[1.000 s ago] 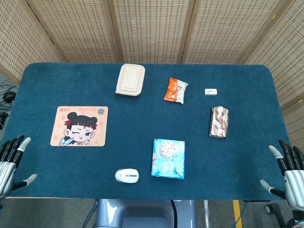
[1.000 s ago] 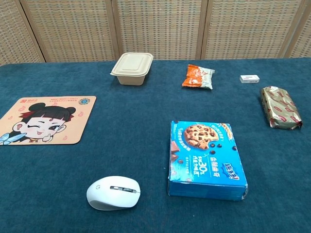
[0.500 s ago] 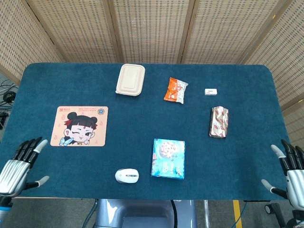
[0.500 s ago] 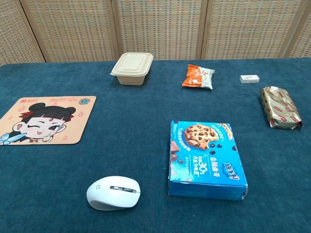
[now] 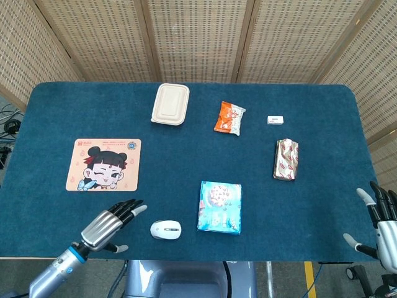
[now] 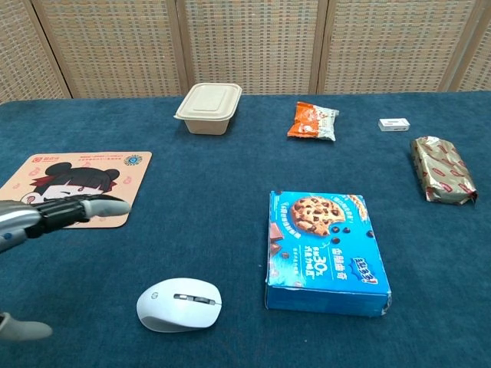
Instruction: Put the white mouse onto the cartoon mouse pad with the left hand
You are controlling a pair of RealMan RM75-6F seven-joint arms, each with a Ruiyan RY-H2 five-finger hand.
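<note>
The white mouse (image 5: 166, 230) (image 6: 179, 304) lies near the table's front edge, left of the cookie box. The cartoon mouse pad (image 5: 104, 164) (image 6: 73, 188) lies flat at the left, showing a winking girl. My left hand (image 5: 111, 223) (image 6: 54, 218) hovers open just left of the mouse, fingers stretched toward it, a short gap away. In the chest view its fingers cover part of the pad's front edge. My right hand (image 5: 381, 223) stays open off the table's front right corner, holding nothing.
A blue cookie box (image 5: 219, 207) lies right of the mouse. At the back are a beige lidded food box (image 5: 170, 103), an orange snack bag (image 5: 229, 118) and a small white box (image 5: 275, 119). A foil-wrapped snack (image 5: 286, 159) lies at the right.
My left hand has swept from the table's left front corner rightward over the table, ending close beside the mouse. The right hand has barely moved. No object moved.
</note>
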